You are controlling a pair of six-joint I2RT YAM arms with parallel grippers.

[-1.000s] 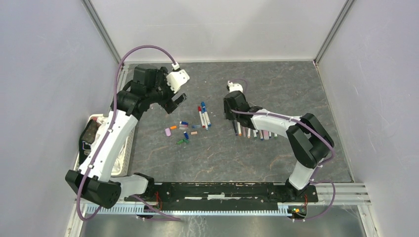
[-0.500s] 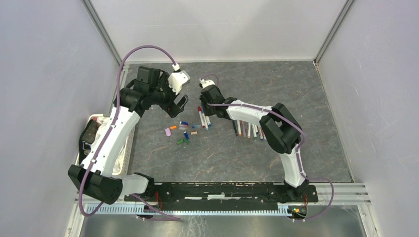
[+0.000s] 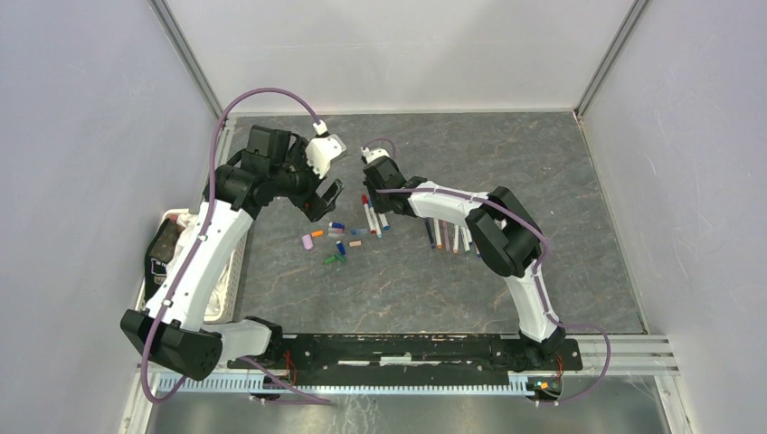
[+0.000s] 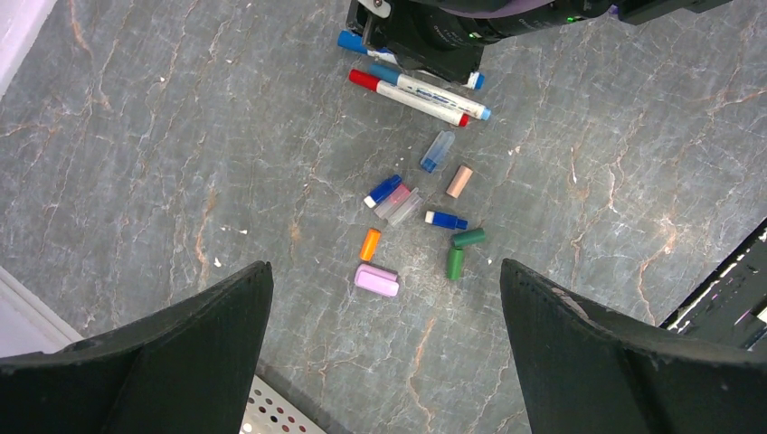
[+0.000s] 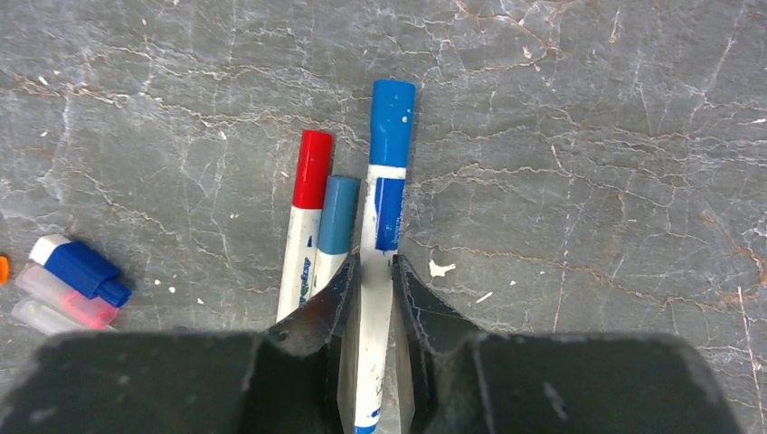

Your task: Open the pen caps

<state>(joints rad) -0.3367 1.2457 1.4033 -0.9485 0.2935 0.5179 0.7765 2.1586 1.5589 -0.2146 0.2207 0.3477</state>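
blue-capped pen point(image 5: 387, 163) sits pinched in the right tool point(image 5: 375, 267); left tool point(image 4: 384, 269) gapes wide, empty, above loose caps point(image 4: 459, 181)

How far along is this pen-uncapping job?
Mostly done: loose caps lie scattered and the row of pens by the right arm seems uncapped. In hand: the right gripper grips the blue-capped pen. Left: that one, the red-capped pen and the light-blue-capped pen.
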